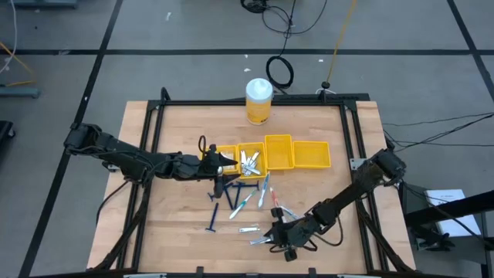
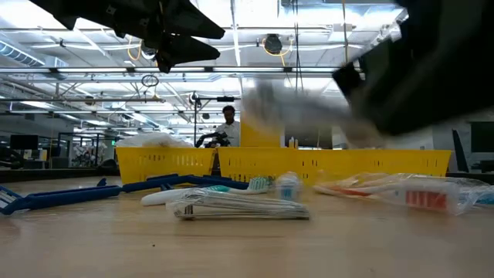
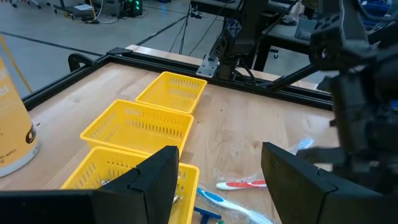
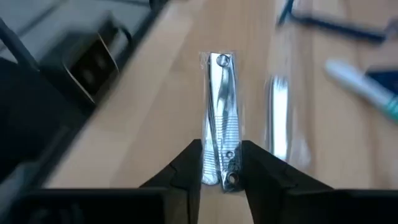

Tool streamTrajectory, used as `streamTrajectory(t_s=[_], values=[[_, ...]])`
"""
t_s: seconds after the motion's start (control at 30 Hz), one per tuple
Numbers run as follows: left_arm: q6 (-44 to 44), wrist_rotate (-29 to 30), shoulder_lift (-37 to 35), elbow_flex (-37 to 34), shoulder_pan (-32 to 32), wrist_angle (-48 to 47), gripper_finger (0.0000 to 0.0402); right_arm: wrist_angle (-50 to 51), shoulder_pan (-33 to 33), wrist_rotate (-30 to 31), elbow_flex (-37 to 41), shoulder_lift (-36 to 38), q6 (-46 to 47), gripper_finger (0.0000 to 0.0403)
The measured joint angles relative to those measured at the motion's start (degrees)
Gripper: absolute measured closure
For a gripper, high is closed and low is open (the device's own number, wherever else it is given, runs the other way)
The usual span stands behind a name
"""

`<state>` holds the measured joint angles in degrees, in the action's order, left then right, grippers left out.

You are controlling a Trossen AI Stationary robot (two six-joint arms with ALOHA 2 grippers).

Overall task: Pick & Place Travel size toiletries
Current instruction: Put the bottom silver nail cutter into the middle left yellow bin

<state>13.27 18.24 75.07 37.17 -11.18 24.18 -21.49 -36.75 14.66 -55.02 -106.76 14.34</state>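
My right gripper (image 1: 275, 235) is near the table's front edge, shut on a silvery nail clipper in a clear packet (image 4: 222, 118). A second such clipper (image 4: 280, 115) lies on the wood beside it. Dark blue razors (image 1: 214, 215) and slim toothbrushes (image 1: 245, 202) lie scattered in front of a row of yellow bins (image 1: 278, 153). One bin holds several silvery packets (image 1: 248, 162). My left gripper (image 3: 217, 180) hovers open above the left end of the row, touching nothing. My right gripper pinches the packed clipper between its two fingers at the end nearest the wrist (image 4: 222, 167). The fingers lie along the clipper, which sticks straight out ahead of them. The packet shows clear of the wood in the right wrist view.
A tall yellow canister with a white lid (image 1: 258, 100) stands at the table's far edge. The two bins at the right of the row (image 3: 171, 93) show nothing inside. A dark metal frame (image 1: 351, 139) runs around the table. A person (image 2: 228, 123) is in the room behind.
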Motion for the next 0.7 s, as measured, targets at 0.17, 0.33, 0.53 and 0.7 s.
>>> streamTrajectory(t_s=[0.17, 0.33, 0.53, 0.7], values=[[0.0, 0.0, 0.0, 0.0, 0.0, 0.0, 0.0178, 0.3, 0.4, 0.3, 0.0, 4.0, -3.3, 0.0324], [0.0, 0.0, 0.0, 0.0, 0.0, 0.0, 0.0178, 1.6, 3.1, 0.5, 0.0, 7.8, -4.5, 0.0323], [0.1, 0.0, 0.0, 0.0, 0.0, 0.0, 0.0179, 2.9, 8.3, 0.4, 0.0, 11.2, -6.3, 0.0323], [0.1, 0.0, 0.0, 0.0, 0.0, -0.1, 0.0178, 4.7, 14.5, 0.6, 0.0, 12.2, -6.2, 0.0323]])
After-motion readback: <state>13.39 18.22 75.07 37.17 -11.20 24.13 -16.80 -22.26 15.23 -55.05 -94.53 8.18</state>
